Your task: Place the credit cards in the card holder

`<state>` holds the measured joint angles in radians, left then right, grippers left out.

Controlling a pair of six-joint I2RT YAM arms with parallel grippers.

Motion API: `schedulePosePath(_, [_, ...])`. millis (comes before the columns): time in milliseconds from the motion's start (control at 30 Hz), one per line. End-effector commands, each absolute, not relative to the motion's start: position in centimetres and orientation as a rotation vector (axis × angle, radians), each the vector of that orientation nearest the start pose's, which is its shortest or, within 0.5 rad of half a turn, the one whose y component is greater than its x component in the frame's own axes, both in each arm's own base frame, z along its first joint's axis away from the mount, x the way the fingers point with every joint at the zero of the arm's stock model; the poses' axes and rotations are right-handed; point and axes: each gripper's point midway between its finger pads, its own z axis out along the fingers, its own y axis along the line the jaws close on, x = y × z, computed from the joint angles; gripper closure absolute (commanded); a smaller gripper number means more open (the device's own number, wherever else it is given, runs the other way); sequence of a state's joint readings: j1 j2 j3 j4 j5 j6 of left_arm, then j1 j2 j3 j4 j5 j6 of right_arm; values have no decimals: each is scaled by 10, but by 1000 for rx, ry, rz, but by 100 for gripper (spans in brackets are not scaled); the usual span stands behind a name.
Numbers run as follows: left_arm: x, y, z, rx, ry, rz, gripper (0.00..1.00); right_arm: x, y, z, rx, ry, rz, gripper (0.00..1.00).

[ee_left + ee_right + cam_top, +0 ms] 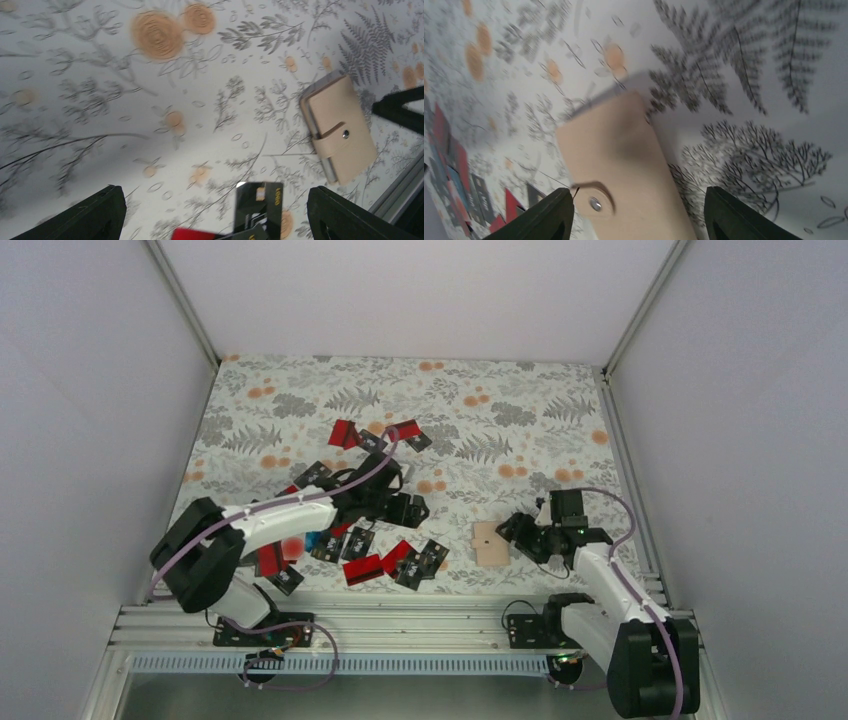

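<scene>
Several credit cards, red, black and blue, lie scattered on the flowered cloth: a few red and black ones at the back and a cluster (pixel 400 560) near the front. My left gripper (pixel 412 508) hangs open over the cloth beside that cluster. In its wrist view a black card (pixel 260 205) and a red card (pixel 195 234) lie low between the wide-apart fingers (pixel 85 215). The tan card holder (pixel 490 542) lies shut, snap up. My right gripper (pixel 515 530) is at its right side, open. In the right wrist view the holder (pixel 624 160) lies between the jaws, its left edge by one finger (pixel 544 215).
White walls with aluminium posts enclose the cloth on three sides. A metal rail (pixel 400 620) runs along the near edge by the arm bases. Further cards (pixel 454 170) show at the left of the right wrist view. The right arm's dark tip (pixel 400 107) shows beyond the holder (pixel 337 127).
</scene>
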<state>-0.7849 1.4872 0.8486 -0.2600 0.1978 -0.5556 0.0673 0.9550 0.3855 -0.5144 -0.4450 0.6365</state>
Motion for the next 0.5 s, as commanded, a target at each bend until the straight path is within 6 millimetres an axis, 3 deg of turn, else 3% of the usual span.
schedulePosePath(0, [254, -327, 100, 432, 2551, -807, 10, 187, 92, 28, 648, 2725, 806, 35])
schedulePosePath(300, [253, -353, 85, 500, 2567, -862, 11, 169, 100, 2, 599, 2826, 828, 63])
schedulePosePath(467, [253, -364, 85, 532, 2546, -928, 11, 171, 107, 3, 562, 2814, 881, 84])
